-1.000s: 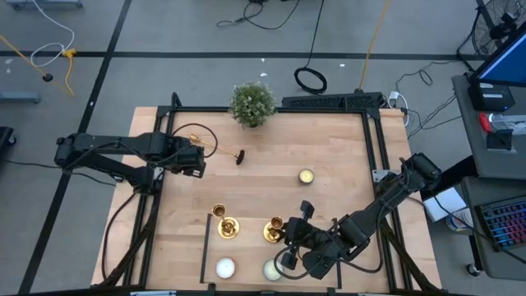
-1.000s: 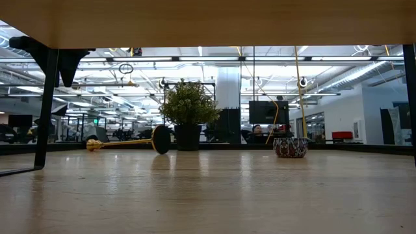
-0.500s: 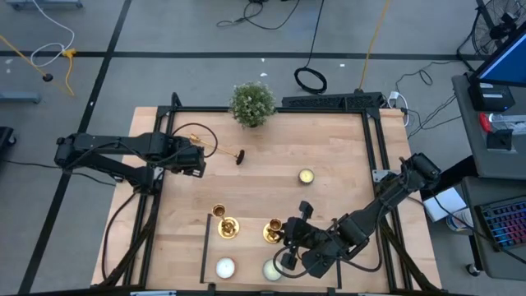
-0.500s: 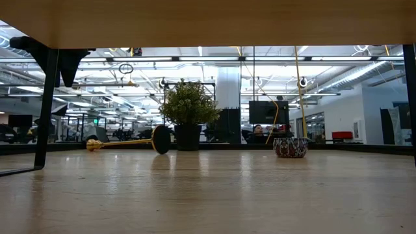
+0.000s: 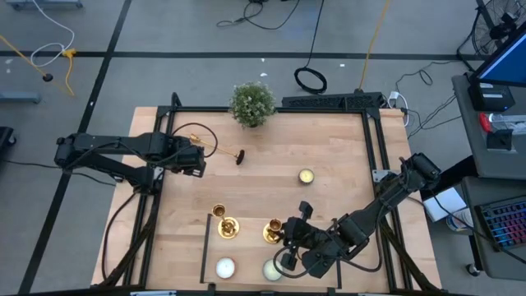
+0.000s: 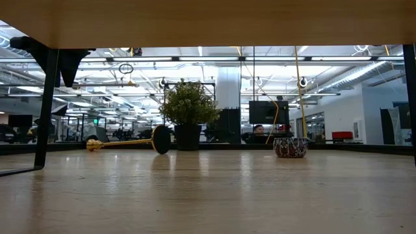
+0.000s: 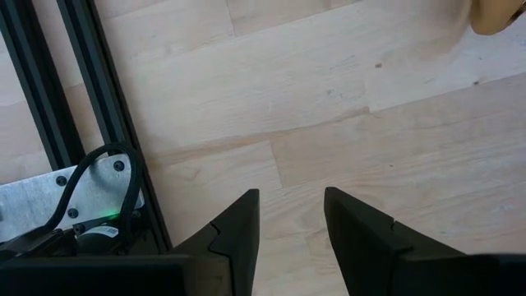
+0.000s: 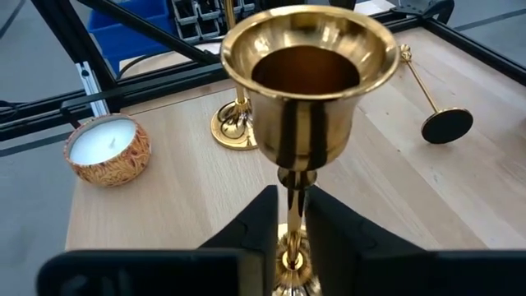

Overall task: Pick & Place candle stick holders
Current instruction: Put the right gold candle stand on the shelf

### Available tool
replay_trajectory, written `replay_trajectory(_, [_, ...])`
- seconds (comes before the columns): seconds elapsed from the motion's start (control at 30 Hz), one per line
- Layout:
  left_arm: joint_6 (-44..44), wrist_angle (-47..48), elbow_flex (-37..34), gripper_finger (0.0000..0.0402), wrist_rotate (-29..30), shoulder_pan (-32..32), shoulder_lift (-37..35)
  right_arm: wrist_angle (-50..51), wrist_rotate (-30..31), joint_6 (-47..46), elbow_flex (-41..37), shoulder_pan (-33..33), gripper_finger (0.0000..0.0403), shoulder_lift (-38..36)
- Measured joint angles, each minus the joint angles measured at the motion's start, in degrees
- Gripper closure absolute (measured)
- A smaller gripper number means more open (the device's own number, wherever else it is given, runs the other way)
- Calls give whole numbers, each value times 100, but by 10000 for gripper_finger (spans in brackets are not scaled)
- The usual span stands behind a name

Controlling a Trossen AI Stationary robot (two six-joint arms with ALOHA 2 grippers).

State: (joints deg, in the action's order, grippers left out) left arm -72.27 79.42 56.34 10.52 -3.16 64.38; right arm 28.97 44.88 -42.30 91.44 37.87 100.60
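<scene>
High view. Table [image 5: 263, 156], wooden. Two candle stick holders upright near the front edge: one [image 5: 226, 226] left of centre, one [image 5: 273, 230] at centre with the right gripper [image 5: 289, 236] at it. Third holder [image 5: 222, 152] lies on its side near the back-left corner, beside the potted plant [image 5: 252, 103]. Left gripper [image 5: 196, 158] waits at the left edge. Tealights: one [image 5: 224, 267] and another [image 5: 271, 270] on the front edge, one [image 5: 306, 176] towards the right edge.

Low view. Fallen holder [image 6: 127, 142] and plant [image 6: 188, 114] at the far edge; left gripper shown at the upper left.

Left wrist view. Left fingers [image 7: 238, 234] parted over bare wood, holding nothing.

Right wrist view. Right fingers [image 8: 263, 222] flank the thin stem of the central holder [image 8: 300, 90] with only a sliver of clearance; whether they pinch it, cannot tell.

Risk: the tall, top-heavy piece could tip onto its neighbour if a finger drags the stem while backing away
</scene>
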Motion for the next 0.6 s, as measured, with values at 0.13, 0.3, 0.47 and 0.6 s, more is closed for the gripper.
replay_trajectory(0.13, [0,0,0,256,-2,0,0,0,0,-6,0,0,302,0])
replay_trajectory(0.3, [1,-9,0,256,-1,0,0,19,23,-8,0,0,241,0])
replay_trajectory(0.47, [2,-15,0,256,-2,0,0,244,193,-255,0,2,217,0])
replay_trajectory(0.6, [17,-15,0,256,-2,0,0,448,187,-389,0,0,229,-40])
